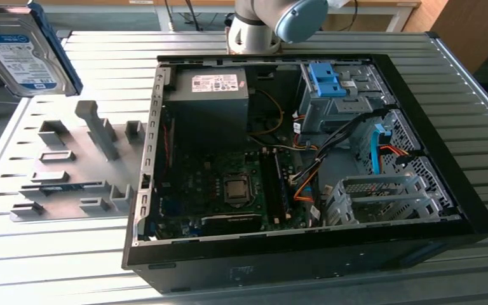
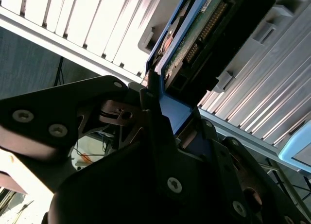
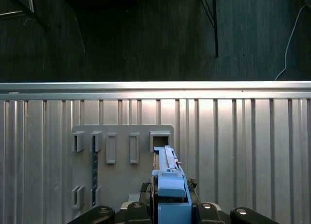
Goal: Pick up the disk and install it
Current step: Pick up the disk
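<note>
Clamping the disk [image 1: 20, 51] edge-on by its blue plastic frame, gripper [image 2: 172, 114] over the ribbed metal table's [image 1: 49, 267] edge at the exterior view's left, above the grey slotted tray [image 1: 79, 159], open black computer case [image 1: 329, 251] holding circuit boards, cables, metal bays.

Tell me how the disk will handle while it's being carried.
The disk is likely rigid: metal body, blue carrier frame. Probably heavy for its size, so it might tilt in the tool, which grips one end. Its exposed circuit board looks fragile.
</note>
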Action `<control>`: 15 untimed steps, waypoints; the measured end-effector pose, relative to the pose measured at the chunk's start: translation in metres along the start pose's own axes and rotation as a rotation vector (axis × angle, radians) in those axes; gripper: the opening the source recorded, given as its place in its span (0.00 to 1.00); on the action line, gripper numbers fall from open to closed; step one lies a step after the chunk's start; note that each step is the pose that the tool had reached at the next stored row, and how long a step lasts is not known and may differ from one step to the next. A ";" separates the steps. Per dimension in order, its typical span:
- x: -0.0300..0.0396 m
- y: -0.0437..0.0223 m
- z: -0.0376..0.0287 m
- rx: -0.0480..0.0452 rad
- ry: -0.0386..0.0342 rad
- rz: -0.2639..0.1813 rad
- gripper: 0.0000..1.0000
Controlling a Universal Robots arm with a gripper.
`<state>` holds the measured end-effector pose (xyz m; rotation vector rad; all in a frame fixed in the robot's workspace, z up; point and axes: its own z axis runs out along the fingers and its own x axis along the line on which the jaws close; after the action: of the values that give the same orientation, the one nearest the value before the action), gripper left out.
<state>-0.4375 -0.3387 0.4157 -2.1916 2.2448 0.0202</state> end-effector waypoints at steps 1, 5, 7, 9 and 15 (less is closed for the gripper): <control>0.0000 0.0000 -0.0007 0.0000 -0.0001 0.000 0.37; 0.0000 0.0000 -0.0034 0.0000 0.0000 0.000 0.37; -0.0001 0.0000 -0.0047 0.0000 -0.0001 0.000 0.37; -0.0001 0.0000 -0.0062 0.0000 0.0000 0.000 0.37; -0.0001 0.0001 -0.0107 0.0000 0.0000 0.000 0.37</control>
<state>-0.4375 -0.3387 0.4264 -2.1916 2.2447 0.0203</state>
